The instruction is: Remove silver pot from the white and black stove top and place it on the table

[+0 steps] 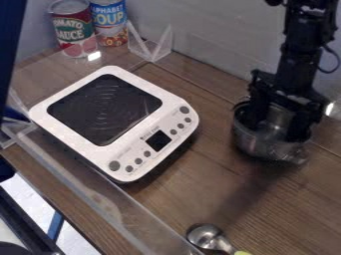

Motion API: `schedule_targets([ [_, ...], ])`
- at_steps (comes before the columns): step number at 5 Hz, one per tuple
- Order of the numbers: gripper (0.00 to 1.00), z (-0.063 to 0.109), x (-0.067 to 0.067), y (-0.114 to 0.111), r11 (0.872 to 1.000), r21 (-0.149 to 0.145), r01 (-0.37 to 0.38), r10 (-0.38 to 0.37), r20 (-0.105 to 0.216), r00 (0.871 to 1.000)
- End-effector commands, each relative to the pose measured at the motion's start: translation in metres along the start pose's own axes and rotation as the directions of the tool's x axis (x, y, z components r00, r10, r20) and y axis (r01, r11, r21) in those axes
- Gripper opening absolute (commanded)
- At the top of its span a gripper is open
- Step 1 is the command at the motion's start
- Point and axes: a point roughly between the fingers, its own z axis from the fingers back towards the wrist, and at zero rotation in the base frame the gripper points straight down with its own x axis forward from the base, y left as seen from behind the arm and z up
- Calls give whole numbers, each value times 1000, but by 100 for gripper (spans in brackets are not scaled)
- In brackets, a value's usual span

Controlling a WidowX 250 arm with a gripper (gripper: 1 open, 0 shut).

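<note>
Your pot [270, 139] sits upright on the bench [200, 199], mouth up, well to the right of the stove [114, 117] and clear of it. Being round, it has no long axis; one loop handle shows at its near right. The tool [282, 108] hangs straight down over the pot, its fingers [253, 102] spread wide apart, holding it from inside. Two cans [90, 25] stand at the far left.
</note>
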Motion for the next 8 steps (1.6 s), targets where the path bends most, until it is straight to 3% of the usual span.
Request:
schedule_targets([
  [1,100,15,14,3,1000,9,-20,20,68,997],
  [3,100,13,25,17,996,3,-91,90,76,993],
  [5,100,13,17,-2,995,0,-97,96,83,992],
  [6,100,17,11,3,996,-1,-94,93,85,992],
  [7,0,21,5,9,996,-3,-92,91,85,992],
  [8,0,30,7,13,997,-1,-83,83,84,993],
])
